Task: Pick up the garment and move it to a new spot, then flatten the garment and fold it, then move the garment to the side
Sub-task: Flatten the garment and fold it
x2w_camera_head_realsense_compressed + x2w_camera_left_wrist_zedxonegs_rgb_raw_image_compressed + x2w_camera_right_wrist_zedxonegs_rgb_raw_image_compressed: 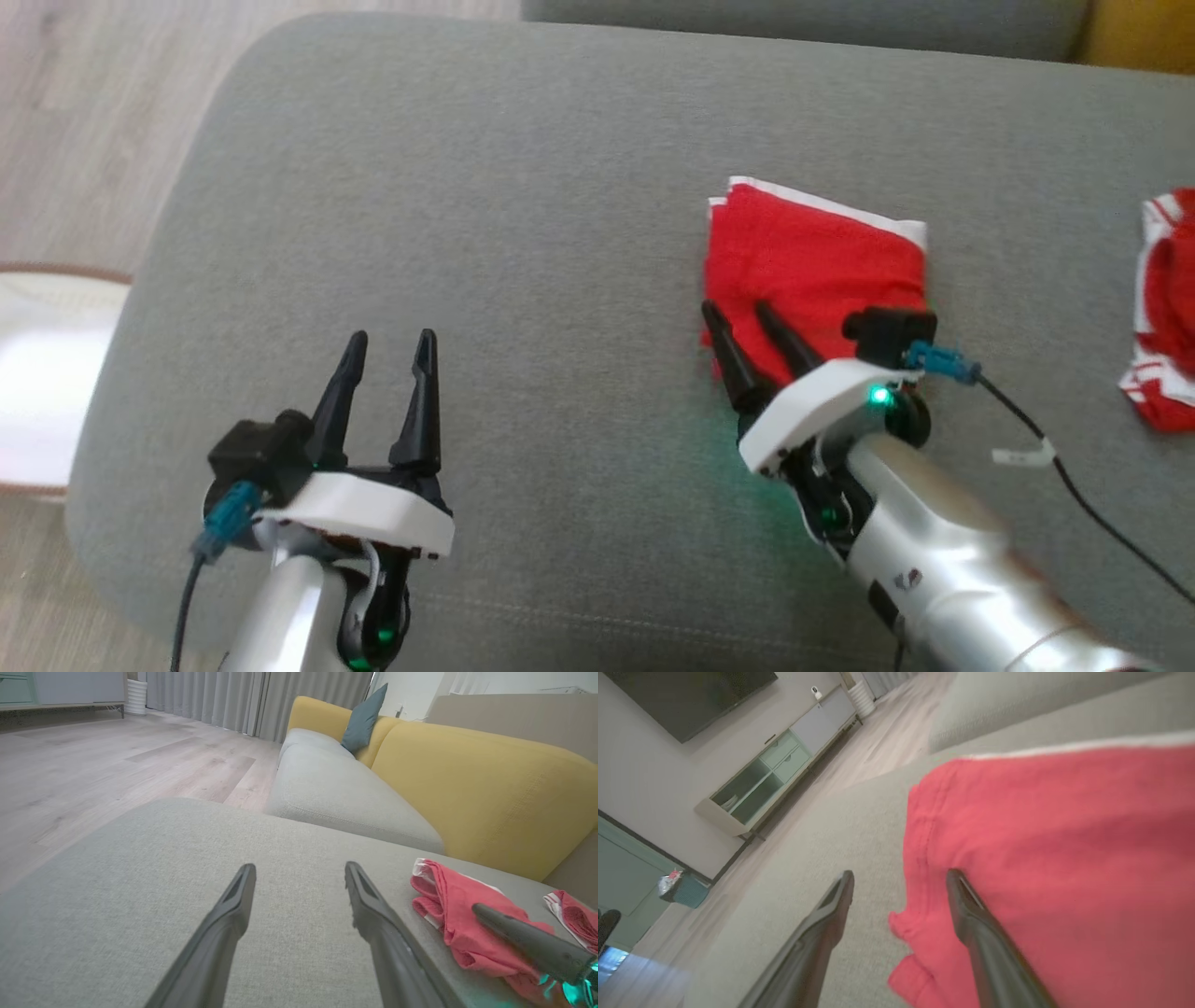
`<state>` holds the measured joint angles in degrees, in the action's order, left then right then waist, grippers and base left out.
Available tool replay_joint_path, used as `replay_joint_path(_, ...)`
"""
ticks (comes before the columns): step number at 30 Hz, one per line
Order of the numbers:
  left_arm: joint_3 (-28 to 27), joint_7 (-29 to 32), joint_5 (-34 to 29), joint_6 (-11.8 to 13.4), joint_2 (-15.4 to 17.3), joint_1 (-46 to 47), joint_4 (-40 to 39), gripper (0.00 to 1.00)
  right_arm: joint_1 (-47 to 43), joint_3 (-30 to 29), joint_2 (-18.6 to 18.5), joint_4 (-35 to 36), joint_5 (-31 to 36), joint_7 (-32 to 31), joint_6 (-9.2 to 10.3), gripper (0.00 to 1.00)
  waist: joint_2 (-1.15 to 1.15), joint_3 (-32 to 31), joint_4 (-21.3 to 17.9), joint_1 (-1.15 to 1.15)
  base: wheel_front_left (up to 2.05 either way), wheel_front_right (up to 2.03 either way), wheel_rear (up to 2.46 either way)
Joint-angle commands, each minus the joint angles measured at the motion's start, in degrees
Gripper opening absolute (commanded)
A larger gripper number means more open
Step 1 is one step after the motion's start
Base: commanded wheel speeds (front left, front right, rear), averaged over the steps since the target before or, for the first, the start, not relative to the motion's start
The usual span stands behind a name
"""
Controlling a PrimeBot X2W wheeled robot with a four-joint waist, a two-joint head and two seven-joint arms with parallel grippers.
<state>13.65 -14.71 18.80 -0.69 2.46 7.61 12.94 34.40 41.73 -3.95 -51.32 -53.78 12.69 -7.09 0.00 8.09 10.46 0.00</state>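
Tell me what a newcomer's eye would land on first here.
The folded red garment stands out most, lying right of centre on the grey cushion, with the open right gripper at its near-left corner. A second red-and-white cloth lies at the cushion's right edge. The left gripper hangs open over bare cushion at lower left.

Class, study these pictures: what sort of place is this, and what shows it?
Probably a home living room: a yellow-backed sofa with a teal cushion, a wall-mounted television above a low cabinet, and long grey curtains.
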Motion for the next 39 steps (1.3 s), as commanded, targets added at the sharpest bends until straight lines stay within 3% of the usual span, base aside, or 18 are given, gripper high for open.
replay_joint_path(1, -2.6, -0.29, -0.2, -0.09, 0.42, 2.26, -2.57, 1.0, 2.66, -0.36, 0.73, 1.57, 2.54, 1.57, -0.4, 1.0, 0.0, -0.62, -1.69, 0.0, 0.0, 0.0, 0.0)
replay_joint_path(5, -3.52, -0.29, 0.58, -0.24, 0.42, 2.56, -4.87, 1.0, 3.87, -4.74, -2.47, 4.83, 11.39, 2.24, -0.4, 1.0, 0.0, -1.04, -4.42, 0.0, 0.0, 0.0, 0.0)
replay_joint_path(10, -4.23, -0.29, 0.79, -0.53, 0.42, 3.5, -8.44, 1.0, -1.0, -18.04, -5.27, 14.51, 26.86, 2.28, -0.4, 1.0, 0.0, -1.12, -7.3, 0.0, 0.0, 0.0, 0.0)
replay_joint_path(16, -4.59, -0.29, 0.77, -0.57, 0.42, 3.96, -11.13, 1.0, -10.96, -31.16, -3.54, 27.02, 43.88, 2.29, -0.4, 1.0, 0.0, -1.5, -9.83, 0.0, 0.0, 0.0, 0.0)
replay_joint_path(20, -4.26, -0.29, 0.35, -0.62, 0.42, 3.29, -10.52, 1.0, -17.07, -36.06, -1.3, 33.62, 50.18, 2.3, -0.4, 1.0, 0.0, -1.94, -11.0, 0.0, 0.0, 0.0, 0.0)
replay_joint_path(27, -3.82, -0.29, -0.47, -0.29, 0.42, 1.59, -9.09, 1.0, -24.16, -39.57, 0.77, 39.62, 54.27, 2.3, -0.4, 1.0, 0.0, -2.37, -11.92, 0.0, 0.0, 0.0, 0.0)
replay_joint_path(39, -3.79, -0.29, -0.34, -0.04, 0.42, 0.63, -9.5, 1.0, -26.36, -39.62, 1.06, 41.68, 52.75, 2.3, -0.4, 1.0, 0.0, -2.74, -11.89, 0.0, 0.0, 0.0, 0.0)
